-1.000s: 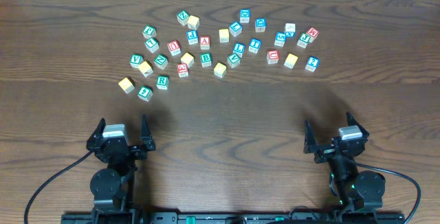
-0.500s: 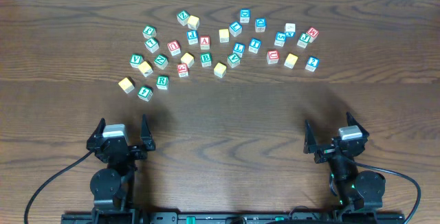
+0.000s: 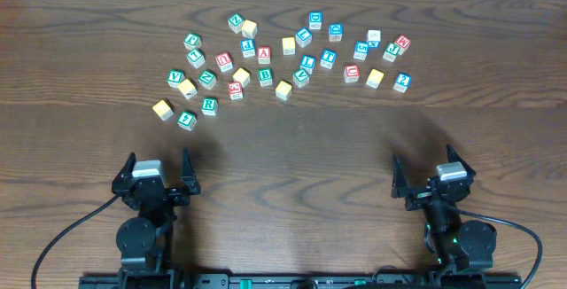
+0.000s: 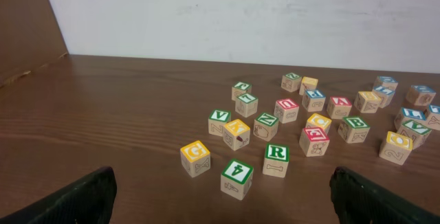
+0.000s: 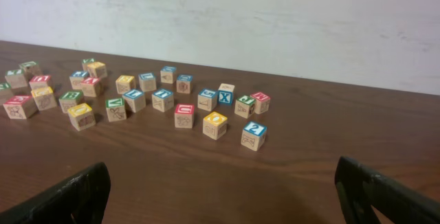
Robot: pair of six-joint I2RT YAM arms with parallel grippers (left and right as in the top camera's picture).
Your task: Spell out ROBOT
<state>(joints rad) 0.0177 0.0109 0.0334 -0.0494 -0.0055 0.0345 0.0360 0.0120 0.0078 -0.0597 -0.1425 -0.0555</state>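
Jaws of left gripper [image 3: 158, 161] and right gripper [image 3: 426, 167] stood wide apart, empty, well back from blocks. Letter blocks [image 3: 265, 76] lay scattered on far table [image 3: 292, 165]; green R block [image 3: 208, 105] at near-left edge of cluster. No letter lined up yet; whole word left to do.

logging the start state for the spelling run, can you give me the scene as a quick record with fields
surface: wooden table
blocks: lettered cubes, scattered loose on the far half, none stacked
R block: green, at the cluster's near left edge
left fingers: open, empty, over the near half
right fingers: open, empty, over the near half
word progress: no letters lined up yet
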